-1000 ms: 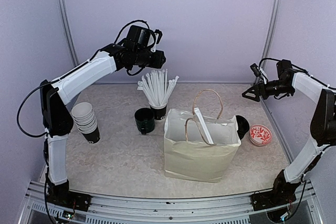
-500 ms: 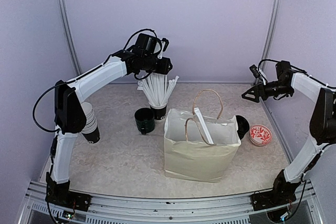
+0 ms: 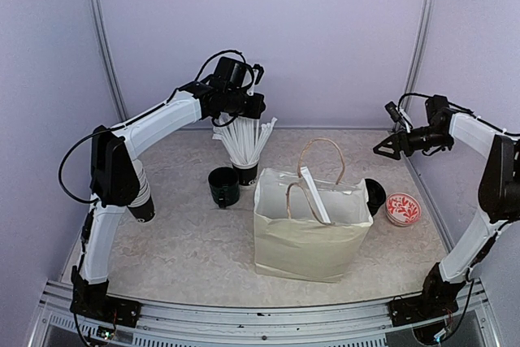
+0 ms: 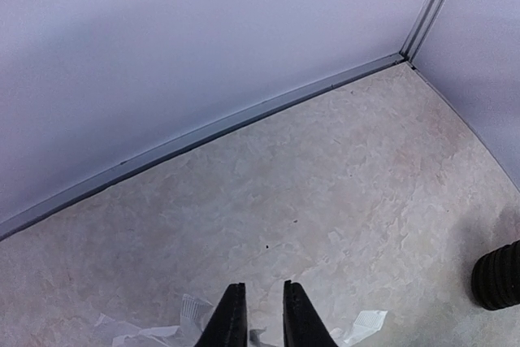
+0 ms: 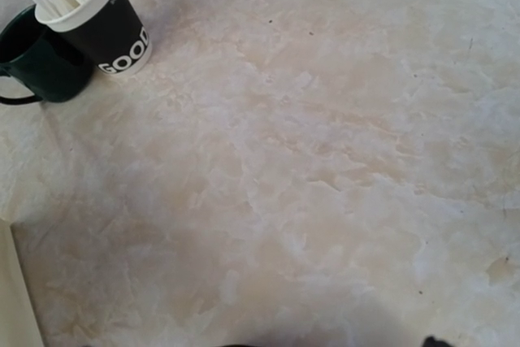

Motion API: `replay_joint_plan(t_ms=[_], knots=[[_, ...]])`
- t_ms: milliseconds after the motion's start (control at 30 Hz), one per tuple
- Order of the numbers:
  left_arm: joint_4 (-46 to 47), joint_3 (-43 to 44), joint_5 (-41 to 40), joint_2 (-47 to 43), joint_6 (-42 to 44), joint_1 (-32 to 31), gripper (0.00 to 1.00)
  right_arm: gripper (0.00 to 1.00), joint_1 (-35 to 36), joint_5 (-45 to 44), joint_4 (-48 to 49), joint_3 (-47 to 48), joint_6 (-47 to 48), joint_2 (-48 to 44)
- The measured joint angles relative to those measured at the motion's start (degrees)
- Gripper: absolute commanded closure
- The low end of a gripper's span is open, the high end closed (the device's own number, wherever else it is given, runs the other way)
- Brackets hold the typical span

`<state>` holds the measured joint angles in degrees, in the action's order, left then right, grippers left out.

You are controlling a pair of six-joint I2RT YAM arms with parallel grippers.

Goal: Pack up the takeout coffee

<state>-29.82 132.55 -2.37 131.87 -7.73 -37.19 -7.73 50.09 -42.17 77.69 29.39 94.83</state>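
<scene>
The takeout cups [image 3: 140, 197] are a nested stack, black outside and white inside, standing upright at the table's left, partly behind my left arm. Round black lids [image 3: 376, 193] sit behind the right side of the paper bag [image 3: 307, 237]. My left gripper [image 3: 255, 104] hangs in the air above the black cup of white straws [image 3: 244, 170], far from the stack. In the left wrist view its jaws [image 4: 258, 313] stand almost together with only a slit between them, holding nothing. My right gripper [image 3: 383, 149] hovers high at the far right, open and empty. Only its tips show at the bottom edge of the right wrist view [image 5: 333, 344].
The open bag has rope handles and one wrapped straw [image 3: 315, 197] leaning in it. A glossy dark mug [image 3: 223, 186] stands left of the straw cup; both also show in the right wrist view [image 5: 36, 67] [image 5: 101, 26]. A red patterned bowl [image 3: 403, 208] sits right of the lids.
My left arm has swung right and forward, bringing its gripper over the straw cup. My right gripper has barely moved.
</scene>
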Motion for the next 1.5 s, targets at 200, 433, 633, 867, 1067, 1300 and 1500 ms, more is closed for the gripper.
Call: replay_joint_plan(t_ms=[200,433,633,867,1067,1300,1500], knots=[[0.00,0.04,-0.02,0.07,-0.13,-0.13,1.00,0.16,0.09,0.00,-0.04,0.00,0.20,0.00],[-1.42,0.04,-0.85,-1.81,0.31,-1.75,1.00,0.16,0.11,-0.04,-0.11,0.00,0.37,0.07],[-2.91,0.04,-3.30,-11.93,1.81,-5.99,1.00,0.16,0.22,-0.26,-0.33,0.00,0.55,0.26],[-2.89,0.04,-10.43,-28.35,5.92,-15.21,1.00,0.16,0.63,-0.42,-0.42,0.02,0.61,0.28],[-4.35,-0.35,-11.52,-37.11,6.29,-23.06,1.00,0.16,0.90,-0.46,-0.42,0.00,0.59,0.28],[-6.56,-7.37,-5.22,-42.66,0.70,-23.80,1.00,0.16,1.25,-0.44,-0.44,0.00,0.57,0.28],[-3.91,-14.43,4.00,-43.08,-3.65,-24.70,1.00,0.16,1.29,-0.44,-0.48,0.00,0.57,0.28]])
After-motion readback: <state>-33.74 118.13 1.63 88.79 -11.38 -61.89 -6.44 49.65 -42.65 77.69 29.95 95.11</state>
